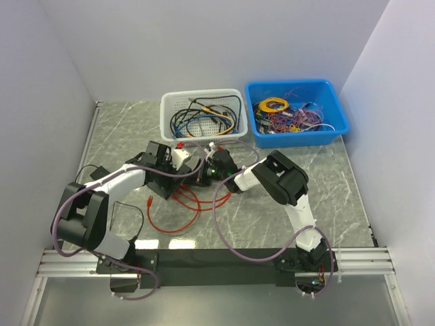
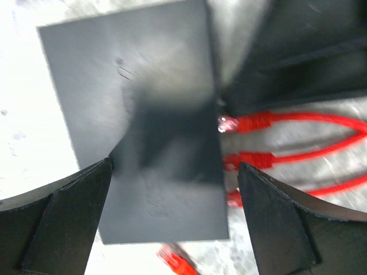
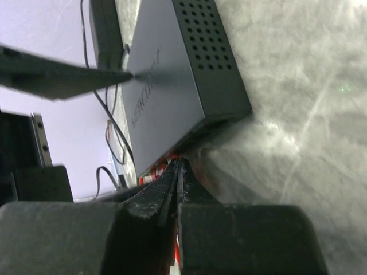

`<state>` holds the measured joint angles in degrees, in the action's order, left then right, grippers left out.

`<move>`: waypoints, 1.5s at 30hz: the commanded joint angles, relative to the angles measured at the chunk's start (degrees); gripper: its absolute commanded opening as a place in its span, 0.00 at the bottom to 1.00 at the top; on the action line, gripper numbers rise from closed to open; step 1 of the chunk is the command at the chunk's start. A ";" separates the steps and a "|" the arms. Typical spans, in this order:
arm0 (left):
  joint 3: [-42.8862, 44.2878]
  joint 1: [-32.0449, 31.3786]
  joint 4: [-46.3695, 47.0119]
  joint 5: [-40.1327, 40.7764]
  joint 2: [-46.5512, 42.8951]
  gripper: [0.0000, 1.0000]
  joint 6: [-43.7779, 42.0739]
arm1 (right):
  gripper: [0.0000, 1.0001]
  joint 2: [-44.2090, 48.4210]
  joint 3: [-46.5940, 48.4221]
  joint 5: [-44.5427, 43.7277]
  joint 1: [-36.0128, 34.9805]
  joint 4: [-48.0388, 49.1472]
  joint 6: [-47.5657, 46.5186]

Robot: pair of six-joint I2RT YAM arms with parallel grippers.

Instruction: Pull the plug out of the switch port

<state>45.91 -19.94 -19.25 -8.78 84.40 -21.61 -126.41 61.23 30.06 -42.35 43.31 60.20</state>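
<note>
The switch (image 2: 143, 109) is a flat matte-black box lying on the marble table; from above it shows partly under my left gripper (image 1: 162, 189). Red plugs (image 2: 230, 123) sit in a row along its right edge, with red cables (image 2: 309, 120) running off to the right. My left gripper (image 2: 175, 166) is open, its left finger over the switch's top and the right one just past its right edge. My right gripper (image 3: 178, 163) is shut, tips pressed together at the switch's (image 3: 166, 86) port edge. Red shows just behind the tips; nothing is visible between them.
A loose red plug (image 2: 178, 260) lies near the switch's near edge. Red cable loops (image 1: 173, 221) spread over the table in front. At the back stand a white mesh basket (image 1: 202, 94) of cables and a blue bin (image 1: 299, 139) of wires. White walls enclose three sides.
</note>
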 commanded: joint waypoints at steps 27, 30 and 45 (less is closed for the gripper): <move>-3.02 2.19 -8.63 -4.77 -5.48 0.99 -1.78 | 0.43 -2.26 0.64 1.05 -1.77 -2.71 -1.76; -4.16 3.33 -6.08 -2.22 -3.28 0.99 -0.90 | 0.43 -3.40 0.73 1.14 -1.77 -0.60 -0.27; -3.29 6.94 -4.04 -3.97 3.48 0.98 -1.51 | 0.33 -8.15 0.29 2.29 -2.04 5.21 2.82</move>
<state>44.31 -13.56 -17.87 -12.14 83.53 -24.34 -131.20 63.24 33.58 -43.11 50.81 64.27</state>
